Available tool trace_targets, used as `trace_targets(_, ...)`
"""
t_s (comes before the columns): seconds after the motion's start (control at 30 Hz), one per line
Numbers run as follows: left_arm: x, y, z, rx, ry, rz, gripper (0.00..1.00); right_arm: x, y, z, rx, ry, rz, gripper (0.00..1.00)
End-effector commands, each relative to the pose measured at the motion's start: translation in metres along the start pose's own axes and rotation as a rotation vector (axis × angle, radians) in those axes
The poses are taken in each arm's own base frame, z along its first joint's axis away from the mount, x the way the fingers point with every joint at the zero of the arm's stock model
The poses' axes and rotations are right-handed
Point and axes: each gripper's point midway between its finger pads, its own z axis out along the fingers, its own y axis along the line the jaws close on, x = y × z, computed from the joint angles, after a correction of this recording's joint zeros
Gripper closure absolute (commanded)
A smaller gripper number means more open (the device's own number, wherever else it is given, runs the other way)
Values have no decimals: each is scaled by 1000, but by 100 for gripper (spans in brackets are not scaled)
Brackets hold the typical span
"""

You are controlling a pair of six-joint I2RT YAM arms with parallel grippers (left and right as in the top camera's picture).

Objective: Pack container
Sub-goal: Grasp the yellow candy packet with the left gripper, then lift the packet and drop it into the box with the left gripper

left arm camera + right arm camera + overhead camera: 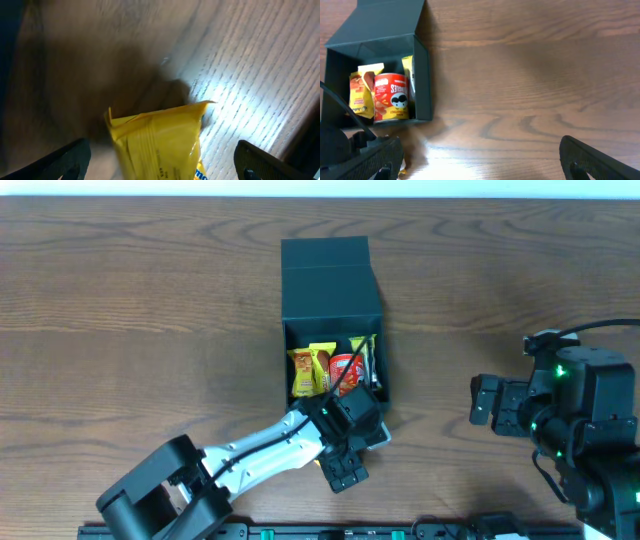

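Note:
The dark teal container (325, 270) stands open at the table's middle, its flap lid laid back on the far side. It also shows in the right wrist view (422, 75). Inside it are yellow-orange snack packets (305, 370), a red can (345, 370) and a thin yellow packet (362, 355). My left gripper (352, 442) is just in front of the container's near right corner. Its fingers (162, 162) are wide open on either side of a yellow snack packet (155, 140) over the table, without touching it. My right gripper (482, 402) is open and empty, to the right of the container.
The wooden table (150, 330) spreads to the left and far right of the container. The left arm (250, 455) crosses the front of the table from the lower left. The right arm's body (590, 420) fills the right edge.

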Motion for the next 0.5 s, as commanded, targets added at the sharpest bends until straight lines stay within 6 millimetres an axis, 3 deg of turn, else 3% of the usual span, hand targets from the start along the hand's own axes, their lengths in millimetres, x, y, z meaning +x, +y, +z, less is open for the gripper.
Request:
trace_targets(0.0,4,-1,6,6,15,6,7,-2,-2,-3,10,-12,-10,1)
trace_targets(0.3,10,1,19,13,53,-4,12,-2,-2,-3,11,-12,-10,1)
trace_targets(0.47,10,1,19,12,53,-3,24,-2,-2,-3,14,-13,-10,1)
